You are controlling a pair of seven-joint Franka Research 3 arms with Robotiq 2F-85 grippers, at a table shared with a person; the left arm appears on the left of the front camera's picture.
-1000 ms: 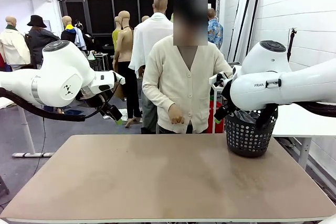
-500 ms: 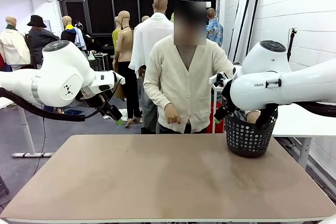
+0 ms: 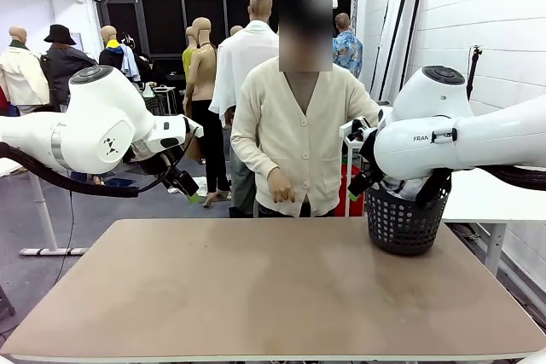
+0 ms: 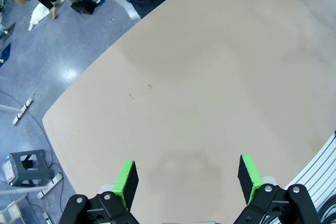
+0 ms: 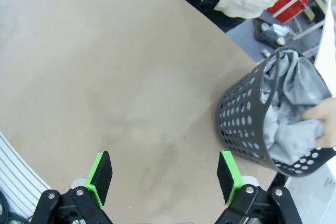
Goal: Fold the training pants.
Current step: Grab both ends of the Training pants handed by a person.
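Observation:
The training pants (image 5: 295, 98) lie bunched, light grey, inside a dark perforated basket (image 5: 245, 115) at the table's far right. A person's hand (image 5: 320, 116) rests on them inside the basket. In the front view a bit of the grey pants (image 3: 409, 187) shows above the basket (image 3: 403, 226) rim, behind my right arm. My right gripper (image 5: 165, 176) hangs open above the table, left of the basket, holding nothing; it also shows as the right gripper (image 3: 358, 183) beside the basket. My left gripper (image 4: 186, 178) is open and empty, high over the table's left side, seen too as the left gripper (image 3: 184, 183).
The tan table (image 3: 273, 287) spreads bare between the arms. The person in a cream cardigan (image 3: 299, 138) stands at the far edge, one arm reaching to the basket. Blue-grey floor (image 4: 58, 61) and a small stool (image 4: 23, 166) lie beyond the table's left edge.
Both arms stay put. The person's hand has shifted inside the basket, and grey cloth now shows above the rim where the hand showed before.

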